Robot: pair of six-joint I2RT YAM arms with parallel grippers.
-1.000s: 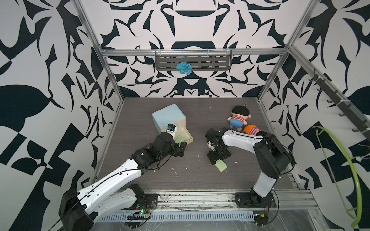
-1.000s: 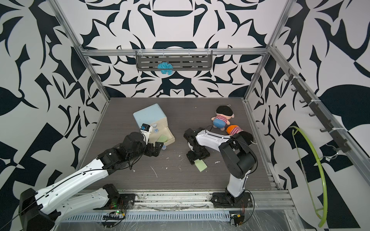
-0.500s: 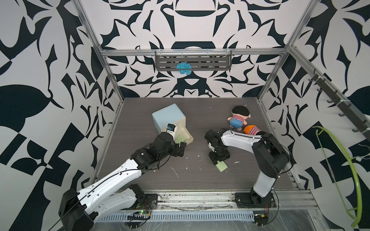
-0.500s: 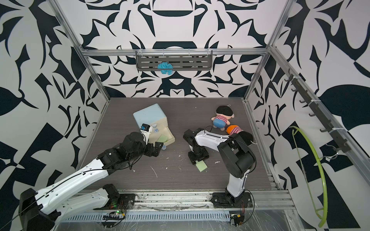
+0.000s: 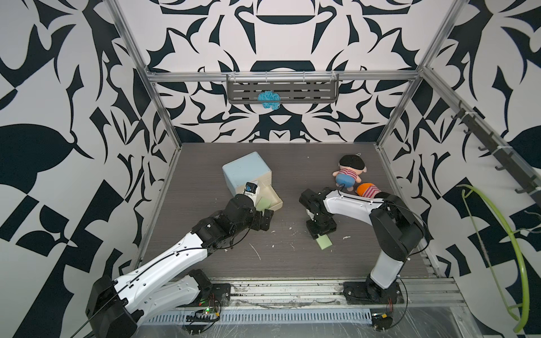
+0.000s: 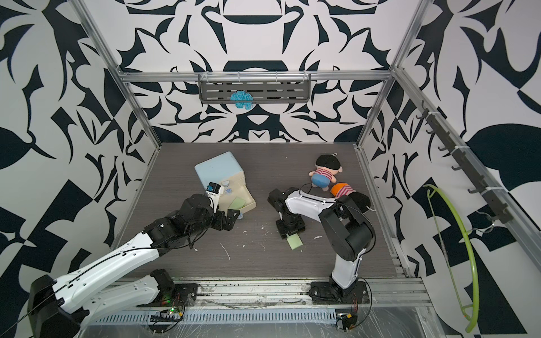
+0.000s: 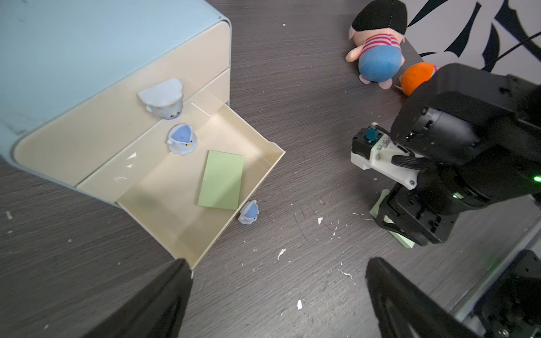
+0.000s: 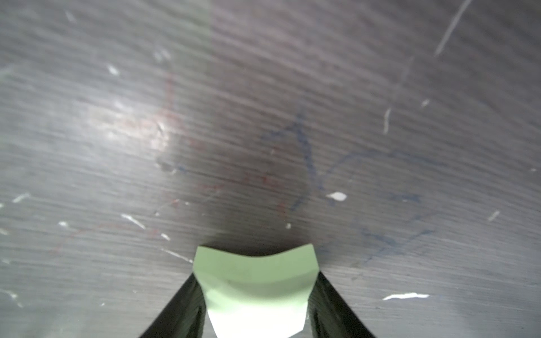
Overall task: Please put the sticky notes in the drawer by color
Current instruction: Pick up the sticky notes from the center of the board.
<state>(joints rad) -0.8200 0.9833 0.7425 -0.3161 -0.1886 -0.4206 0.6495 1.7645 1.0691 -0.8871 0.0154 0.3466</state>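
The drawer (image 5: 246,172) (image 6: 218,169) is a pale blue chest whose lowest cream drawer (image 7: 175,204) is pulled out. One light green pad of sticky notes (image 7: 222,180) (image 5: 265,204) lies flat inside it. A second green pad (image 5: 412,243) (image 6: 295,242) (image 8: 254,281) sits at mid-table, bowed between the black fingers of my right gripper (image 5: 320,229) (image 8: 256,275), which press on both its sides. My left gripper (image 7: 278,263) (image 5: 263,219) hangs open and empty, just off the open drawer's front corner. No yellow or pink pads are in view.
Two plush toys, one blue-and-striped (image 5: 349,172) and one orange (image 5: 367,190), lie at the back right behind the right arm. Small blue-white knobs (image 7: 181,139) stick out of the drawer fronts. White paper scraps (image 5: 254,251) litter the dark tabletop. A blue yarn ball (image 5: 268,99) sits on the wall shelf.
The right gripper's jaws have narrowed onto the green pad, and it has sunk slightly toward the table. The left arm and the drawer have not moved.
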